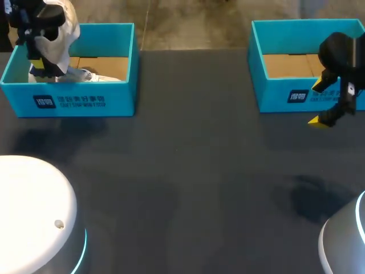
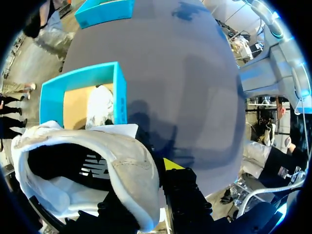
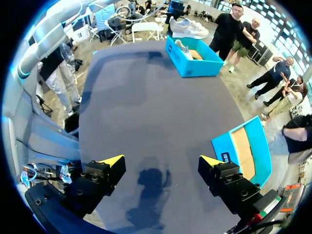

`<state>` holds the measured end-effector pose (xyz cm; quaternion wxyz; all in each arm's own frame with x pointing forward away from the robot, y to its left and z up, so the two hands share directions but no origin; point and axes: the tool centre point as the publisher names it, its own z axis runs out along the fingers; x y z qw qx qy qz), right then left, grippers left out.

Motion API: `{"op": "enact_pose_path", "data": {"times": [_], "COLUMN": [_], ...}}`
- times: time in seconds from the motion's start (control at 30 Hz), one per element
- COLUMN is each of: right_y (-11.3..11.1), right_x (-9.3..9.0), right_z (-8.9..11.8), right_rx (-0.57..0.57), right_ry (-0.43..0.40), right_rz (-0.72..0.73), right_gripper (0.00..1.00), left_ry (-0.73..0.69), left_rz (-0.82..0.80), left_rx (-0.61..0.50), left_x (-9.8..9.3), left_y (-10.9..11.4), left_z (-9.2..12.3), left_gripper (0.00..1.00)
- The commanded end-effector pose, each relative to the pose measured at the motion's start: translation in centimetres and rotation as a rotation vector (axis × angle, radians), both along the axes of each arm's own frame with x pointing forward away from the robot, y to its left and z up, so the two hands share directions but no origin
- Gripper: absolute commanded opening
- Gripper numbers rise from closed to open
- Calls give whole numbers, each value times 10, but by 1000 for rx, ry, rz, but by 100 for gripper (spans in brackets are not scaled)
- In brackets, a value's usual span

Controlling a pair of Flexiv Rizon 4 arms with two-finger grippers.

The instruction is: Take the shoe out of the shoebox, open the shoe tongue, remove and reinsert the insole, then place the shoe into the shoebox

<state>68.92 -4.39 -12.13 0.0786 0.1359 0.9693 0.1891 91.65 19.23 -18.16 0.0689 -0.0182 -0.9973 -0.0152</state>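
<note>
A white shoe (image 1: 57,31) with a dark lining hangs above the left blue shoebox (image 1: 74,97), with my left gripper (image 1: 39,61) shut on it. In the left wrist view the shoe's (image 2: 97,165) side wall is pinched at the collar in the left gripper (image 2: 140,191), with one yellow fingertip (image 2: 170,163) outside and the other hidden inside the shoe. Below it is the shoebox (image 2: 119,92), holding another white item (image 2: 100,105). My right gripper (image 1: 326,118) hovers open and holds nothing in front of the right blue shoebox (image 1: 285,94). In its own view the right gripper (image 3: 162,165) is over bare dark table.
The right shoebox (image 3: 222,146) shows only its cardboard floor. The dark table (image 1: 188,171) stretches between the two boxes. My arms' white bases (image 1: 34,217) stand at the near corners.
</note>
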Motion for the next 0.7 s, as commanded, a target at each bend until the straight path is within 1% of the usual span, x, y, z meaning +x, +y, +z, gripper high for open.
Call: {"op": "enact_pose_path", "data": {"times": [0.03,0.07,0.7], "right_y": [1,1,1], "right_x": [3,3,3], "right_z": [0,0,0], "right_rx": [-3,-3,-3], "right_ry": [5,5,5], "right_rz": [1,1,1], "right_gripper": [100,100,100], "left_ry": [65,68,68], "left_rz": [19,31,31], "left_rx": [7,15,15], "left_x": [15,17,17], "left_y": [7,9,9], "left_z": [1,0,0], "left_gripper": [0,0,0]}}
